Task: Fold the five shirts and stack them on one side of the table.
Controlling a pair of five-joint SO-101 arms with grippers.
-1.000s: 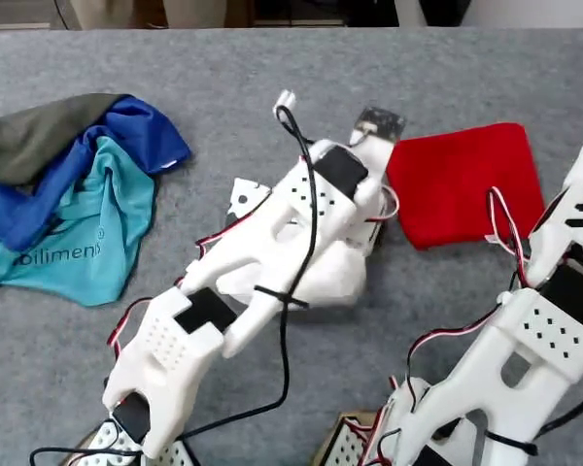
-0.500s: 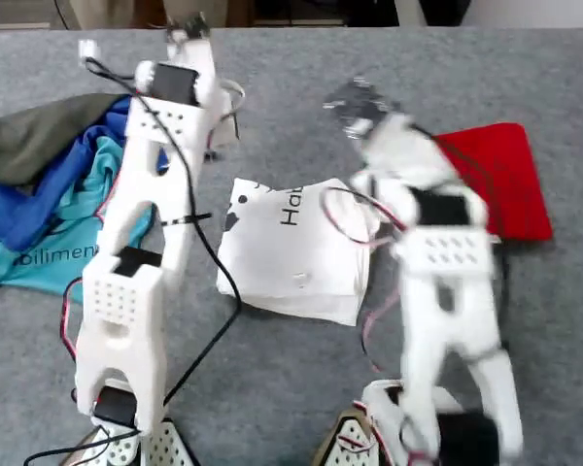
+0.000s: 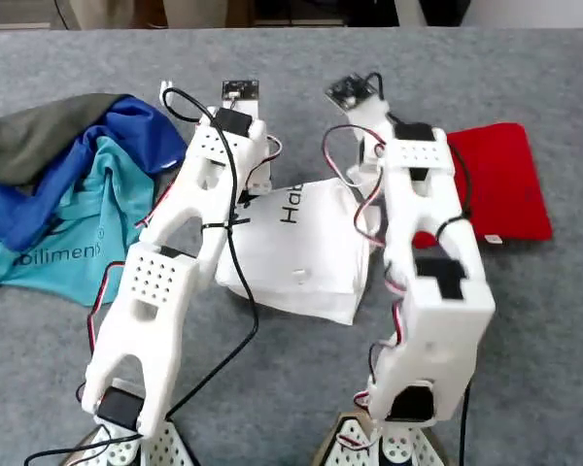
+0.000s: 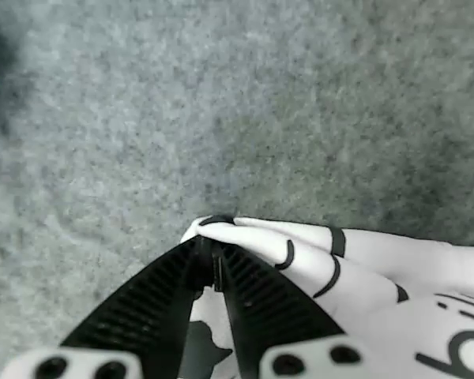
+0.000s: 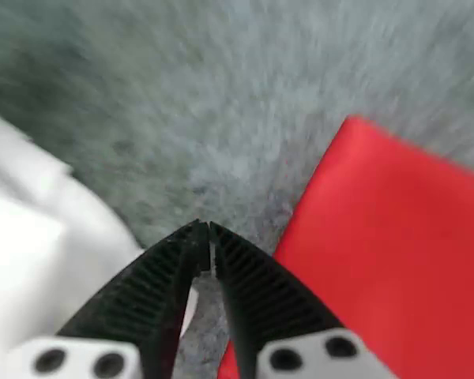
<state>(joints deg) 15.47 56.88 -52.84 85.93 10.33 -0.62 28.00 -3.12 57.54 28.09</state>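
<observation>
A folded white shirt [image 3: 296, 252] with black print lies mid-table. My left gripper [image 4: 213, 241] is shut on its far left corner [image 4: 221, 225], the cloth pinched between the black fingers. The right gripper [image 5: 205, 235] is shut, its tips over the grey table cover between the white shirt's far right edge [image 5: 24, 237] and a folded red shirt [image 5: 395, 237]. It holds no cloth. In the high view both arms reach over the white shirt's far edge, and the red shirt [image 3: 500, 180] lies flat at the right.
A loose pile sits at the left edge: a grey shirt [image 3: 34, 136], a blue shirt [image 3: 136, 131] and a teal shirt [image 3: 87, 233]. Both arm bases stand at the near edge. Bare grey table cover [image 3: 525, 330] lies at the near right.
The left arm swung off the white shirt toward the pile, then came back to the shirt's far left corner. The right arm moved in from the right edge to its far right corner.
</observation>
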